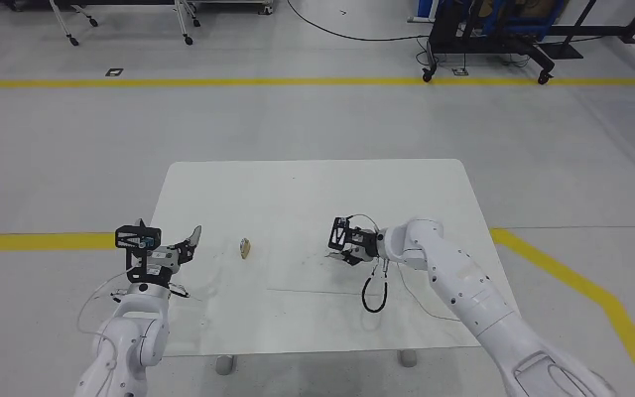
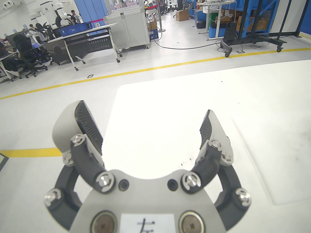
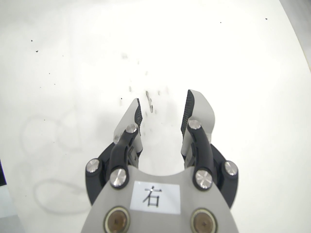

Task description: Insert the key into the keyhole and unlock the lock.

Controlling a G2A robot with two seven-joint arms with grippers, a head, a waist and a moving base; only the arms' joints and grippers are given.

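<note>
The key (image 3: 149,101) lies flat on the white table (image 1: 317,189), a small metal piece with its ring end nearer the right tool (image 3: 164,96) and its blade pointing away from it. The right tool is spread, with nothing between its ribbed pads. The key sits in the gap between the two fingertips, close to one of them but not touching it. Whether the fingertips rest on the table or hang just above it cannot be told.

In the right wrist view the lock (image 1: 245,248) shows as a brass-coloured edge well beyond the key. In the top view it is a small tan body resting on the table between the two tools, nearer the left one and well apart from the right tool. Its keyhole is too small to make out.

The left tool (image 2: 144,107) is at the table's left edge — spread wide and holding nothing. One finger is over the table and the other over the floor (image 2: 48,112) beside it.

Dark specks (image 3: 34,45) are scattered over the table, thickest around the key. A yellow line (image 1: 298,81) runs across the floor beyond the table's far side.
</note>
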